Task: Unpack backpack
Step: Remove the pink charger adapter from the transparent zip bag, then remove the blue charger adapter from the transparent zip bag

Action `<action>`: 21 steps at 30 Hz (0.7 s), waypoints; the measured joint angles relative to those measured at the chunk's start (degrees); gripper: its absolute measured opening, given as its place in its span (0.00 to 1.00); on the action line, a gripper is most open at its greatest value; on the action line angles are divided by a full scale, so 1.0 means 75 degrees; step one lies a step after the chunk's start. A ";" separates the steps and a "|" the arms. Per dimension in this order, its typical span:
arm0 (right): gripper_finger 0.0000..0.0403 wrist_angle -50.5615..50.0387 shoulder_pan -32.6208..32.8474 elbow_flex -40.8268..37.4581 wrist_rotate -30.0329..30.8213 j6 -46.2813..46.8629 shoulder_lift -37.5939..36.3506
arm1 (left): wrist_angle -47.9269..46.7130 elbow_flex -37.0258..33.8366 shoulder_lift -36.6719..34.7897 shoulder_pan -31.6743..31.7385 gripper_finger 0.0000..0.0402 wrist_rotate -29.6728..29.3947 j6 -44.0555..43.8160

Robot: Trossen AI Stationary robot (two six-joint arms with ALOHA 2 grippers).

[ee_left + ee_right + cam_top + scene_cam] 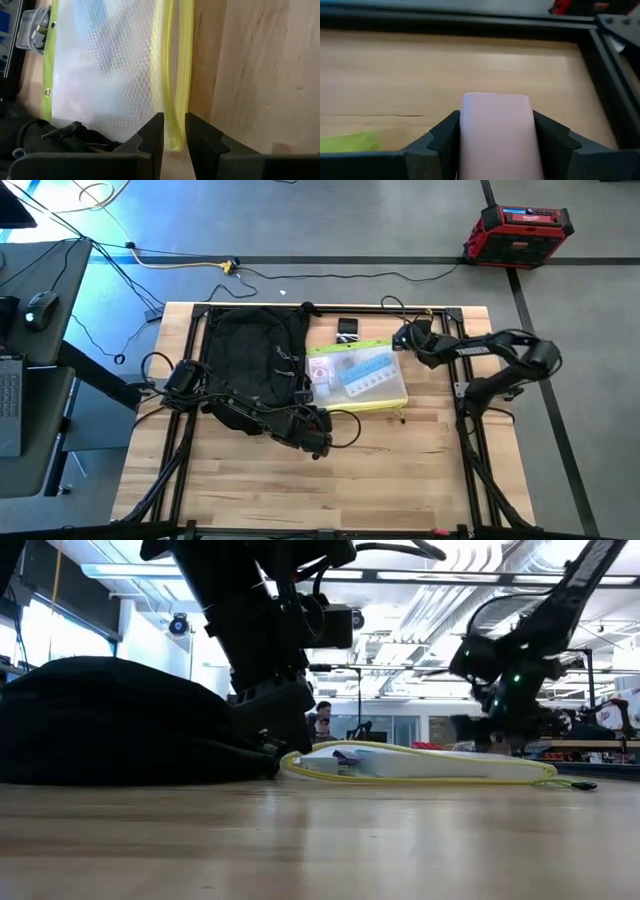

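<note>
The black backpack (250, 350) lies flat on the table's far left part. Beside it, toward the right, a clear mesh pouch (356, 375) with a yellow-green zipper edge lies flat on the wood, with blue and pink things inside. My left gripper (316, 430) is at the pouch's near left corner, shut on its yellow edge (174, 135). My right gripper (402, 337) hovers at the far right of the table, past the pouch's far right corner, shut on a flat pale pink thing (497, 130). My left gripper pinches the pouch's yellow zipper edge (175, 107) between its two fingers, near a corner. The fingers slant down and lie along the edge. The rest of the pouch (420, 762) lies on the table. My right gripper pinches the pink thing's two long sides (470, 135) between its two fingers. The thing's rounded end (495, 98) sticks out past the fingertips. It is held clear above the table, slanting down.
A small black thing (347, 328) lies on the table beyond the pouch. Black frame rails (600, 60) run along the table's far and right edges. Bare wood (330, 490) fills the near half. Cables (345, 425) trail by my left arm.
</note>
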 joint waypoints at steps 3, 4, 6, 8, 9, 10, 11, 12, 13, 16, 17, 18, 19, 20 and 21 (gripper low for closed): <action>0.45 -0.0025 -0.0268 0.0106 -0.0218 -0.0205 0.0493 | 0.0073 0.0000 0.0000 0.0011 0.15 0.0022 0.0051; 0.50 0.0005 -0.0338 0.0177 -0.0254 -0.0269 0.0591 | 0.0057 0.0000 0.0000 0.0011 0.15 0.0034 0.0038; 0.62 0.0023 -0.0447 0.0261 -0.0299 -0.0450 0.0709 | 0.0060 -0.0003 0.0000 0.0011 0.15 0.0025 -0.0001; 0.74 -0.0044 -0.0466 0.0349 -0.0299 -0.0629 0.0679 | 0.0062 -0.0003 0.0000 0.0011 0.15 0.0022 -0.0003; 0.79 -0.0107 -0.0469 0.0386 -0.0307 -0.0748 0.0595 | 0.0058 -0.0003 0.0000 0.0011 0.15 0.0033 -0.0001; 0.83 -0.0161 -0.0409 0.0435 -0.0351 -0.0871 0.0446 | 0.0050 -0.0003 0.0000 0.0011 0.15 0.0046 -0.0001; 0.86 -0.0174 -0.0287 0.0508 -0.0328 -0.0952 0.0240 | 0.0053 -0.0003 0.0000 0.0011 0.15 0.0042 -0.0004; 0.89 -0.0115 -0.0140 0.0577 -0.0268 -0.1039 0.0012 | 0.0059 -0.0003 0.0000 0.0011 0.15 0.0040 -0.0004; 0.90 -0.0103 0.0016 0.0620 -0.0242 -0.1178 -0.0232 | 0.0059 -0.0003 0.0000 0.0027 0.15 0.0040 -0.0004; 0.92 -0.0299 0.0769 0.0658 -0.0249 -0.1331 -0.0942 | 0.0058 -0.0003 0.0031 0.0123 0.15 0.0022 0.0082; 0.91 -0.0288 0.1124 0.0674 -0.0281 -0.1291 -0.1186 | 0.0083 -0.0004 0.0070 0.0177 0.15 -0.0008 0.0225; 0.91 -0.0257 0.1481 0.0687 -0.0284 -0.1215 -0.1397 | 0.0178 -0.0019 0.0111 0.0250 0.15 -0.0098 0.0416; 0.90 -0.0253 0.1832 0.0689 -0.0267 -0.1204 -0.1589 | 0.0226 -0.0036 0.0134 0.0324 0.15 -0.0204 0.0597; 0.90 -0.0272 0.2185 0.0689 -0.0184 -0.1171 -0.1760 | 0.0190 -0.0050 0.0160 0.0416 0.15 -0.0272 0.0742; 0.89 -0.0287 0.2526 0.0689 -0.0065 -0.1089 -0.1919 | 0.0177 -0.0052 0.0185 0.0513 0.15 -0.0262 0.0835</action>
